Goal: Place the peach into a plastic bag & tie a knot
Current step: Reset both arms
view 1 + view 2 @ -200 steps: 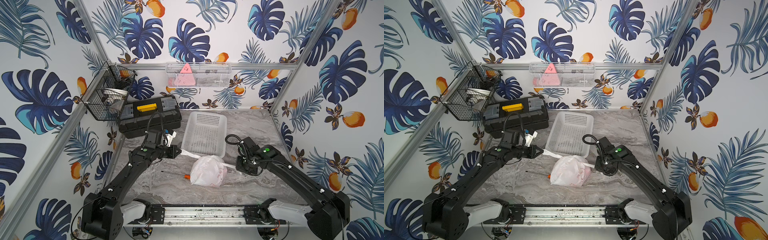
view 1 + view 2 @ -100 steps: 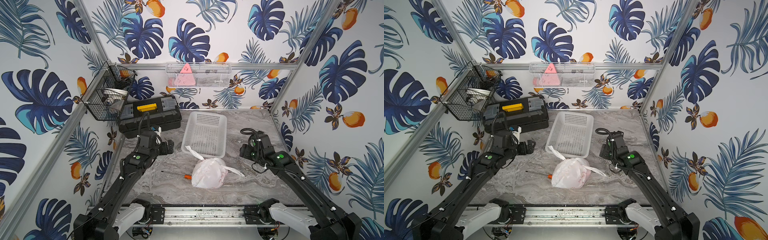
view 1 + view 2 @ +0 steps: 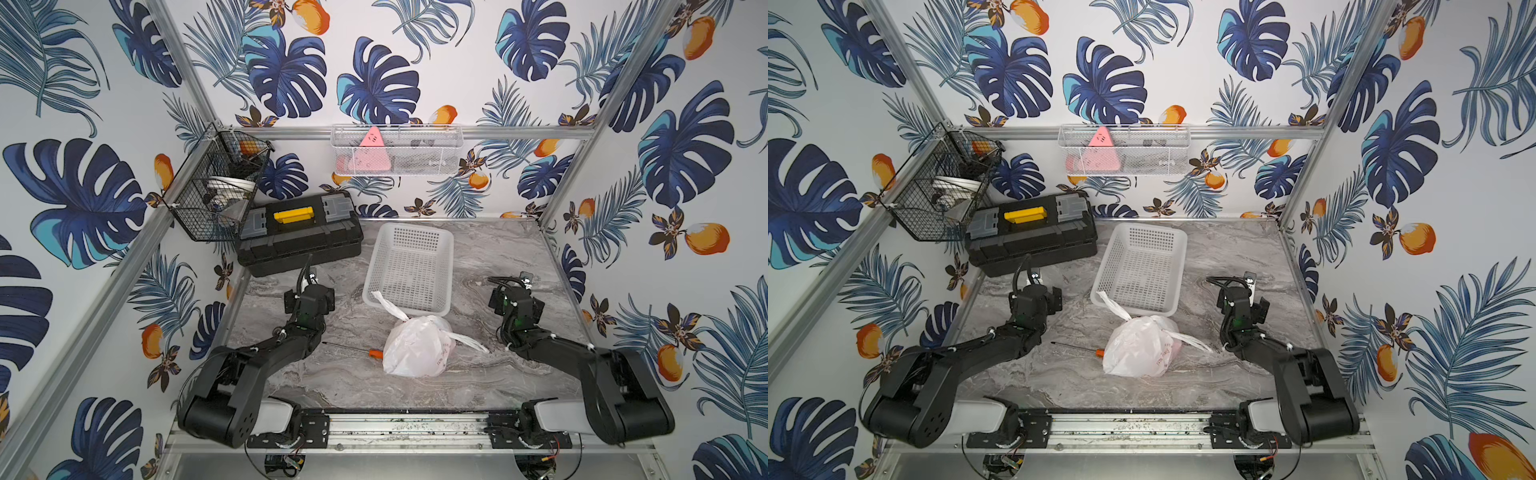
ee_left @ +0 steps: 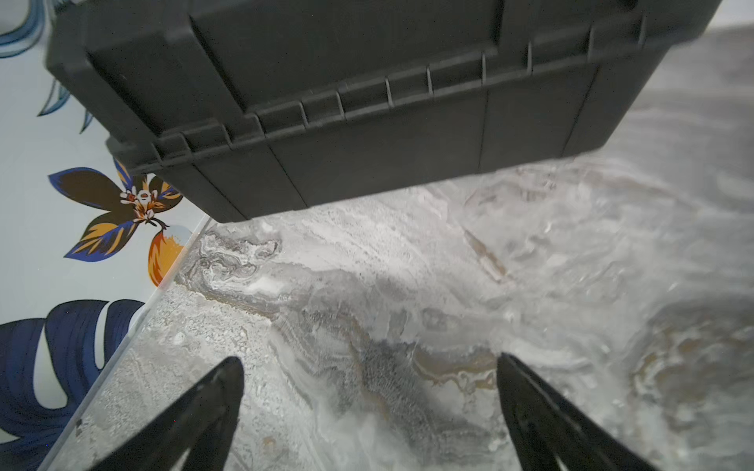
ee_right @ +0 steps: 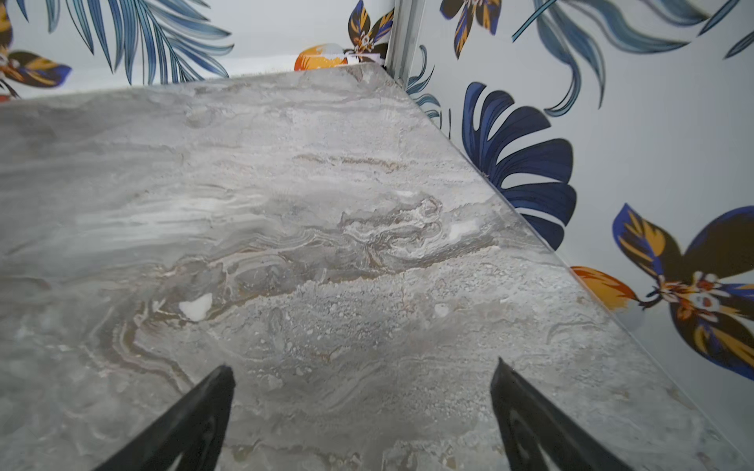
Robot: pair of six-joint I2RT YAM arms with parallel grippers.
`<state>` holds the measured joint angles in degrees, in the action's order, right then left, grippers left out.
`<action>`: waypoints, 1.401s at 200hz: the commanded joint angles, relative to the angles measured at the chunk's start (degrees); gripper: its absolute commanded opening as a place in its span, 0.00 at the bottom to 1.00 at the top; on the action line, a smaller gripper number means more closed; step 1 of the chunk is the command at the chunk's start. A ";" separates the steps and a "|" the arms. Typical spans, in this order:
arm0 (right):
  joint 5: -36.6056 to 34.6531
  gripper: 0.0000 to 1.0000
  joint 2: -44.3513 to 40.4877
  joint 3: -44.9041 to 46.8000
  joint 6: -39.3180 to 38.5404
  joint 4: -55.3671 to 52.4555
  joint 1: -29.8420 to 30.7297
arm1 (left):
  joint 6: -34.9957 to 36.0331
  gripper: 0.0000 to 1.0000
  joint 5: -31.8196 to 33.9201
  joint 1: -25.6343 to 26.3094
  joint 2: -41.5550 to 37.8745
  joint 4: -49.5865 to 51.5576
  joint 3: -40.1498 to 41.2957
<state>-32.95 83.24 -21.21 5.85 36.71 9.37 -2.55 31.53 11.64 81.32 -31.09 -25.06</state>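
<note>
one plastic bag (image 3: 417, 353), knot (image 3: 411, 323) tied, on the desk (image 3: 498, 249), left pincer (image 4: 369, 361) spread wide and empty near its left edge, right pincer (image 5: 361, 366) likewise near the right

Grey marble tabletop (image 3: 498, 257) carries: black toolbox (image 3: 299, 245), white perforated basket (image 3: 409, 270), plastic bag (image 3: 417, 349), screwdriver (image 3: 351, 348) just beside bag.

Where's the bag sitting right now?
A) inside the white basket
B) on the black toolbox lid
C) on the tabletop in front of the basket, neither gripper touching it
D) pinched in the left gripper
C: in both top views the plastic bag lies on the table in front of the white basket, while the left gripper and right gripper stand open over bare tabletop.
</note>
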 commanded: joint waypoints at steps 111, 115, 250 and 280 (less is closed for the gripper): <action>15.58 0.99 11.52 -1.84 1.39 17.85 -8.65 | 1.95 0.99 -10.43 -4.71 13.72 -30.54 5.22; 15.66 0.99 11.40 -1.72 1.48 17.64 -8.74 | 1.92 0.99 -10.47 -4.70 13.88 -30.83 5.25; 15.90 0.99 12.28 -1.05 0.41 20.84 -8.75 | 2.71 0.99 -10.35 -4.52 14.15 -32.02 5.38; 15.90 0.99 12.25 -1.03 0.40 20.92 -8.75 | 4.16 1.00 -10.40 -3.45 14.54 -33.44 5.80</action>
<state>-17.12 95.50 -22.15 5.56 56.47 0.64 -0.08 20.86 7.14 95.37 -60.47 -19.68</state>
